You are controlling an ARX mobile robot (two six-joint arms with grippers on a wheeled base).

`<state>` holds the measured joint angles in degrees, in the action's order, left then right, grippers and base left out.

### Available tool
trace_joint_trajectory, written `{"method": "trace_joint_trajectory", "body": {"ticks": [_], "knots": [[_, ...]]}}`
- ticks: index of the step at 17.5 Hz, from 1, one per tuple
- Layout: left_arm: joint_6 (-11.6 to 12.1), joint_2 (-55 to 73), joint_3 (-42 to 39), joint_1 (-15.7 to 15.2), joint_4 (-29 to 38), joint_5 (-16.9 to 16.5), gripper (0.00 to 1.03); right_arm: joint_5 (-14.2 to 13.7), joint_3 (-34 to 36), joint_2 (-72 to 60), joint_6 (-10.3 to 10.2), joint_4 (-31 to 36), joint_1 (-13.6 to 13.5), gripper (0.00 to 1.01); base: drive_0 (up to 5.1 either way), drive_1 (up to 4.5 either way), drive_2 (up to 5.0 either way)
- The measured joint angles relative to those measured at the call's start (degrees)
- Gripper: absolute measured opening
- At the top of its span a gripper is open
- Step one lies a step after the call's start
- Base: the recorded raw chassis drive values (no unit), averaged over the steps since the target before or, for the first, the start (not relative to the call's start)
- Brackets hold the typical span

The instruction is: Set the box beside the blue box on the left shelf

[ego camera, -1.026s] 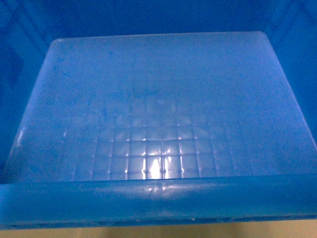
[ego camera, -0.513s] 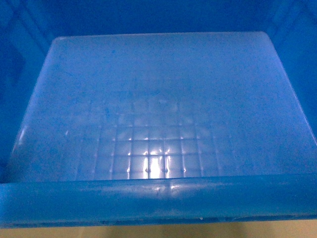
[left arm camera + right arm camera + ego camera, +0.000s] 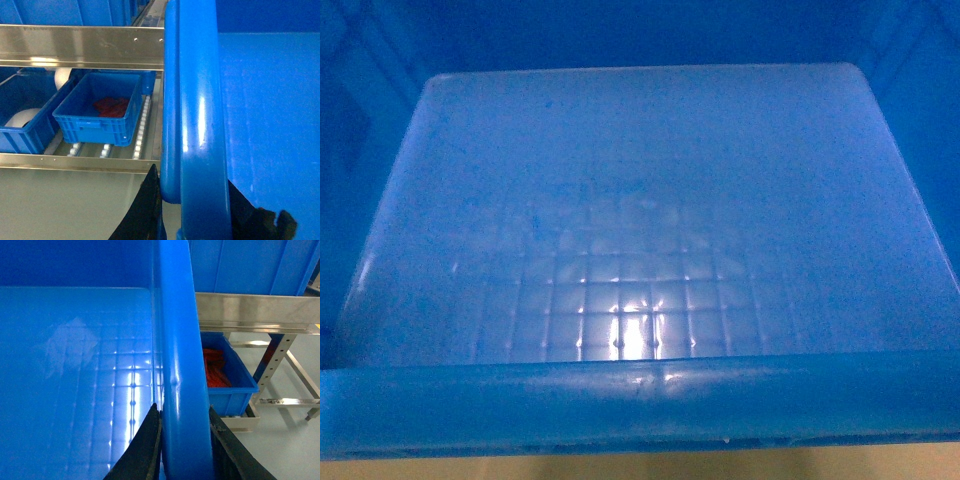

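Head view: my camera is filled by the box (image 3: 640, 220), looking down into its square-grid floor, with glare on the cells near the near wall. The near rim runs across the bottom of the view. No arm visible here; the box blocks everything past it.

Left wrist view: my left claw (image 3: 192, 210) sits at the bottom edge, black fingers (image 3: 145, 210) on either side of the box's thick rolled rim, clenched on it. Left of the rim I see the left shelf (image 3: 80, 47), a steel rail crossing above, and a lower level with rows of white rollers. On those rollers, left of the box, sits a small blue bin (image 3: 100, 112) with red stuff (image 3: 111, 106) inside. Another blue bin (image 3: 22, 117) further left holds a white roundish thing (image 3: 22, 117), unclear what.

Right wrist view: my right claw (image 3: 182, 450) clamps the opposite rim the same way, one finger (image 3: 145, 450) inside the box, one outside. Right of the rim: a steel shelf rail, a blue bin (image 3: 227, 380) with red contents below it, a perforated upright (image 3: 272, 365), grey floor (image 3: 290, 440).
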<state>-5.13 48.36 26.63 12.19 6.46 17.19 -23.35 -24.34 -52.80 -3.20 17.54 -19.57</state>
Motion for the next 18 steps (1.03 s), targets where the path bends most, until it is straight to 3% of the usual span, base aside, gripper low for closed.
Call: {"method": "trace_joint_trajectory", "body": {"ticks": [18], "knots": [[0.0, 0.0, 0.0, 0.02, 0.0, -0.04, 0.18, -0.04, -0.02, 0.02, 0.0, -0.02, 0.02, 0.17, 0.0, 0.0, 0.0]]}}
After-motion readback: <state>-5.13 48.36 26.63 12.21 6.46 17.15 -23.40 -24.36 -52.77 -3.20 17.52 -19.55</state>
